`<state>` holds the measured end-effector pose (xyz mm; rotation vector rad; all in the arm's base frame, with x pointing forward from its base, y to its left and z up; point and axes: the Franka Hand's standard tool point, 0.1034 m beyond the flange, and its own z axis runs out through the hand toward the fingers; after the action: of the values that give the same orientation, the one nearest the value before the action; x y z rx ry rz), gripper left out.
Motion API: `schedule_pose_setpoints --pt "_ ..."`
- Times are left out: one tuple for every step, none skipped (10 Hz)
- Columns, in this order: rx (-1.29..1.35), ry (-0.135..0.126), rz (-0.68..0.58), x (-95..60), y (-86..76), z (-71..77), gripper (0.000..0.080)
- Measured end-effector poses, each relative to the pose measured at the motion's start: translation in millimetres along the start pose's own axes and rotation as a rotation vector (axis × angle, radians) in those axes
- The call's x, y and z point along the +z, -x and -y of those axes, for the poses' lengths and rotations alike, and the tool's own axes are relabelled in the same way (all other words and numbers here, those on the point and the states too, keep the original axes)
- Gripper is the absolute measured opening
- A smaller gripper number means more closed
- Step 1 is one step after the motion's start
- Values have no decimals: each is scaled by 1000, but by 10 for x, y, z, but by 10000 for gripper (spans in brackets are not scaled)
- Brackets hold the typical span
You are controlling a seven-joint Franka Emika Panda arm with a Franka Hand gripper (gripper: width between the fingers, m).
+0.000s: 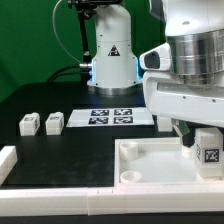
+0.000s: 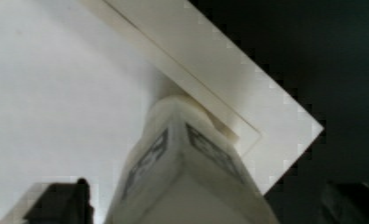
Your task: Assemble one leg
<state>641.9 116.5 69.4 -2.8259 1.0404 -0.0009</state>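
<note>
Black tabletop is stretching under a green backdrop. At the exterior view's left, a spare leg (image 1: 28,123) is sitting just beside a second spare leg (image 1: 54,122), both well apart from the action. Moving toward the middle, the marker board (image 1: 112,117) is lying flat in front of the robot base (image 1: 110,55). Nearer the front, the square tray (image 1: 160,162) is resting with its round corner sockets facing up. At the far right, the gripper (image 1: 200,135) is appearing to clamp the leg (image 1: 208,152), tag facing out, at the tray's right-hand near corner. Whether the leg is hanging just above the corner or already touching it is hard to tell. In the wrist view the leg (image 2: 190,165) is running between the 2 dark fingers (image 2: 56,200), with the tray's edge (image 2: 216,60) behind it. The leg is looking slightly skewed there, so it may be risking a catch on the socket rim rather than dropping in. Pressing down off-centre could be shoving the loose tray sideways, or twisting the leg within the grip.
</note>
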Motion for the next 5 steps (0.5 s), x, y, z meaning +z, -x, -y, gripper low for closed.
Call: schedule_pose_setpoints --pt "-162 5 -4 0 -7 -7 649" --pt "-422 24 -25 -4 -33 -17 649" --pt "-634 42 -25 -22 -35 -17 649" --pt "-790 58 -28 -28 -40 -13 649" --pt "-748 57 -29 -22 -42 -20 622"
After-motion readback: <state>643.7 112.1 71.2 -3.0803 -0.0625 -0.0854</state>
